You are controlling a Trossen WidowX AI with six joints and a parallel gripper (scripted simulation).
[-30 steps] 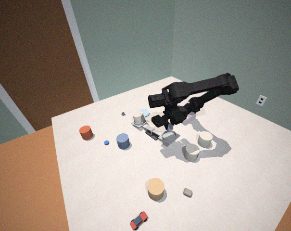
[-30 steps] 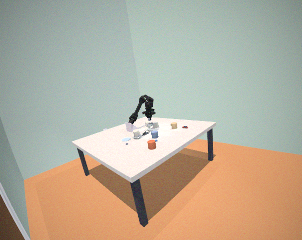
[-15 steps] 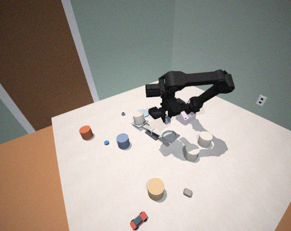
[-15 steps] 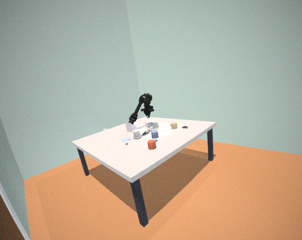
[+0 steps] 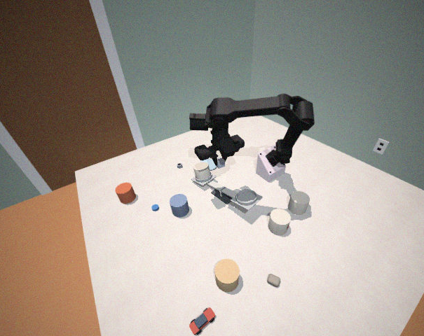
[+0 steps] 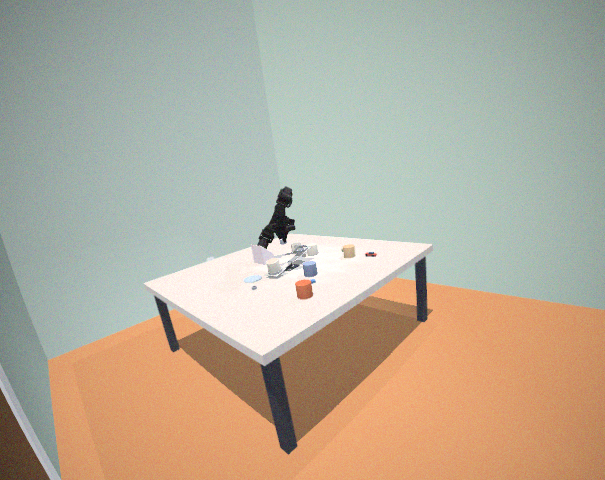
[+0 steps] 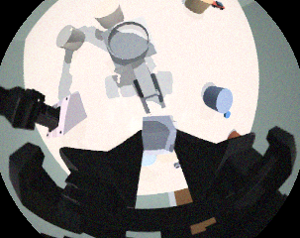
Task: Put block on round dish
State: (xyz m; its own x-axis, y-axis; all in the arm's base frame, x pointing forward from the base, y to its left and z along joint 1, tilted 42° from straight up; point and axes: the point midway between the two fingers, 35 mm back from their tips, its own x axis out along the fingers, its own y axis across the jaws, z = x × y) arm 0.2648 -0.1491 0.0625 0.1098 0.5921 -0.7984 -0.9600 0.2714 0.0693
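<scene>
My gripper point(image 5: 219, 161) point(image 6: 283, 240) point(image 7: 156, 132) is shut on the grey-blue block point(image 5: 221, 163) point(image 7: 157, 133), high above the table. The pale blue round dish point(image 5: 212, 165) point(image 6: 252, 279) point(image 7: 149, 159) lies on the table, with no cup on it. One off-white cup point(image 5: 202, 171) point(image 6: 273, 266) stands on one end of the balance; the held block hides it in the wrist view. The balance's other end, an empty ringed pan point(image 5: 246, 197) point(image 7: 129, 44), is uncovered. Two pale cups point(image 5: 279, 222) point(image 5: 298, 202) stand on the table beyond that pan.
A lilac wedge point(image 5: 268, 169) point(image 6: 261, 254) point(image 7: 74, 116) stands by the arm's base. A blue cylinder point(image 5: 179, 206) point(image 6: 310, 269) and red cylinder point(image 5: 125, 193) point(image 6: 304, 289) stand beside the balance. A small nut point(image 5: 179, 165) point(image 6: 254, 287) lies near the dish. A tan cylinder point(image 5: 226, 275), stone point(image 5: 273, 280) and toy car point(image 5: 202, 320) are farther off.
</scene>
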